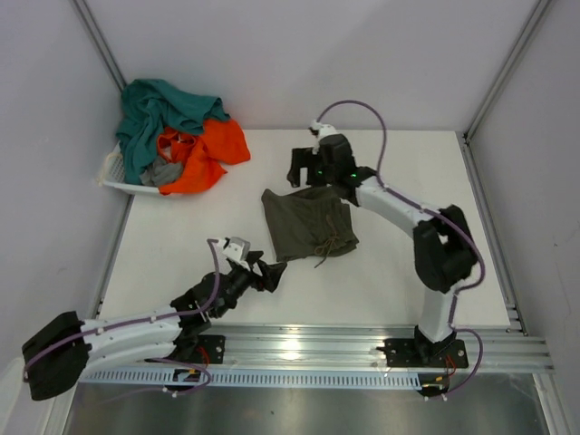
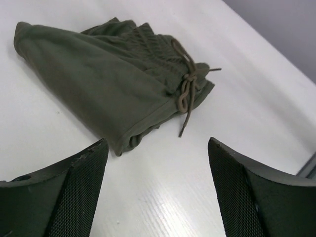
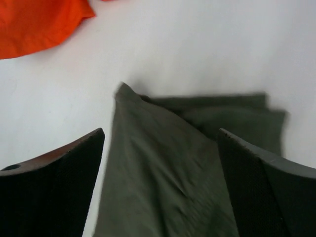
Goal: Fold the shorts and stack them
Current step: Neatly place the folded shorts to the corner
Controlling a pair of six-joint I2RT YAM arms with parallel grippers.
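The dark olive-green shorts (image 1: pixel 308 222) lie folded on the white table, with the drawstring waist (image 2: pixel 187 89) toward the near right. My left gripper (image 1: pixel 270 272) is open and empty. It is low over bare table just short of the shorts' near corner (image 2: pixel 121 143), and its jaws stand wide apart (image 2: pixel 157 143). My right gripper (image 1: pixel 301 175) is open above the far edge of the shorts. Olive cloth (image 3: pixel 163 168) lies below the gap between its jaws (image 3: pixel 160 132), and neither pad is closed on it.
A white basket (image 1: pixel 113 179) at the far left corner holds teal (image 1: pixel 154 113), orange (image 1: pixel 213 145) and grey (image 1: pixel 161 172) shorts, with the orange cloth spilling onto the table (image 3: pixel 34 24). Grey walls enclose the table on three sides.
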